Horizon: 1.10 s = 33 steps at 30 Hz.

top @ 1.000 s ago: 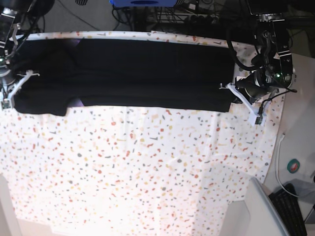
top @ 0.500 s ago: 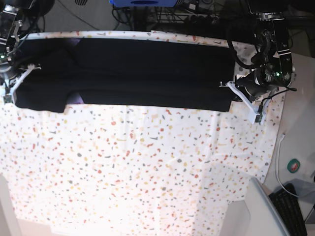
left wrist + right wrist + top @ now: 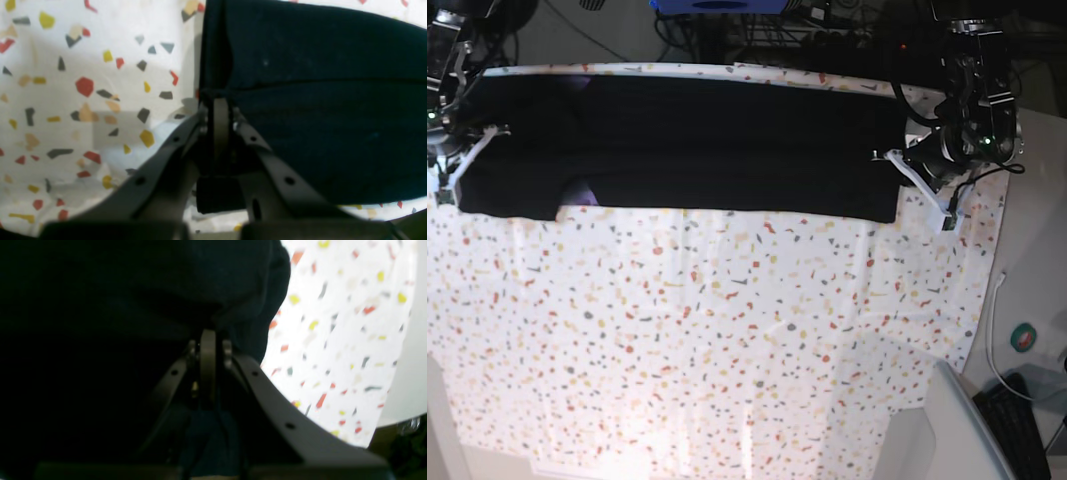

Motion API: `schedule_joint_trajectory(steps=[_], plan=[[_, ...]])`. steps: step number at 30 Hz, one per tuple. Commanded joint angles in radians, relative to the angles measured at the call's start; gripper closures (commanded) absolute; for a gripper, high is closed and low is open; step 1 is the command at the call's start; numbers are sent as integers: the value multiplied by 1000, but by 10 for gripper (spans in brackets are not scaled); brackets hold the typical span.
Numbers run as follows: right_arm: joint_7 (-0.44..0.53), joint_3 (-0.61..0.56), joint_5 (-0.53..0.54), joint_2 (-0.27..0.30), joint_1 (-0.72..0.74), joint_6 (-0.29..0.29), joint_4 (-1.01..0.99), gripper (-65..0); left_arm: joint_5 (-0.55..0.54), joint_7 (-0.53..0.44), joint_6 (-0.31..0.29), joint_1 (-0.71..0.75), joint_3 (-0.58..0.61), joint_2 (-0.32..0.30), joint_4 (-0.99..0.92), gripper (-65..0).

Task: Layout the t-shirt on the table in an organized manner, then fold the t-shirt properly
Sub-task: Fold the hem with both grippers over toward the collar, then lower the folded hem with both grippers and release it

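While cables (image 3: 727, 40) crowd the space behind the table, the t-shirt (image 3: 697, 150) lies unobstructed.

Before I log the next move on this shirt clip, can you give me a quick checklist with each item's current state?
1. left gripper pinching the t-shirt edge: ok, jaws closed on black fabric.
2. right gripper pinching the opposite edge: ok, jaws closed on fabric.
3. Shirt stretched flat between both arms: ok, a long band in the base view.
4. Shirt fully on the table: ok, though it lies close to the far edge.
5. Sleeve end smooth: not ok, a small purple patch shows at the near edge.
6. Layers aligned underneath: cannot tell.
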Motion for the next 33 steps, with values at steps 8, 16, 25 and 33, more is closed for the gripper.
schedule_joint_trajectory(steps=[8,16,25,33], plan=[[0,129,82,-65,-44,-10,198,-245,-7,-12,4,3,-34,-7,133,-446],[2,137,82,-76,-82,-10,282,-191,2,-14,0,98,-83,90,285,-135],[2,40,82,-68,-47,-10,201,0,3,-66,4,95,16,88,153,0],[2,40,81,-25,38,-10,-57,0,3,-109,6,46,16,62,-70,0]])
